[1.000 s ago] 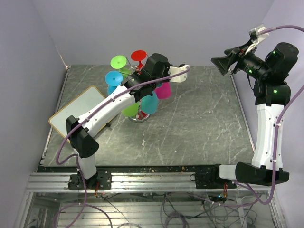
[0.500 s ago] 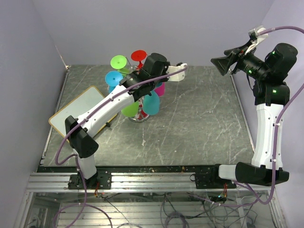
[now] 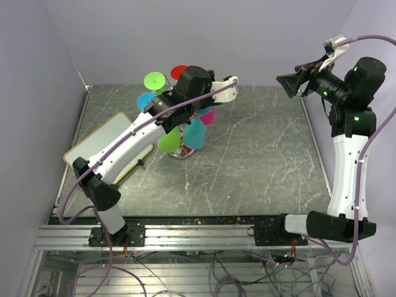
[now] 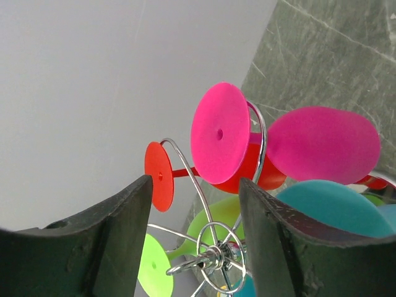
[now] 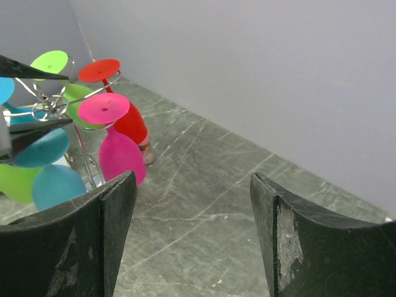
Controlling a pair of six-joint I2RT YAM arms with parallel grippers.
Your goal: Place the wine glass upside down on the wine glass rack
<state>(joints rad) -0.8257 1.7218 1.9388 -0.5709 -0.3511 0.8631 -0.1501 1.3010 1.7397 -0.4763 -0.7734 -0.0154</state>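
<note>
The left fingers (image 4: 105, 247) are spread wide and hold nothing, hovering just beside the top of the rack (image 4: 216, 250). There the pink wine glass (image 4: 322, 145) hangs upside down, foot up in a wire arm, next to a red glass (image 4: 159, 176). The right fingers (image 5: 74, 247), also wide and empty, are raised well apart from the rack, above the right side of the worktop (image 5: 204, 204).

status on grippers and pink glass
Left gripper open, empty, at wine glass rack. Right gripper open, raised aside. Pink wine glass hangs inverted on it.
</note>
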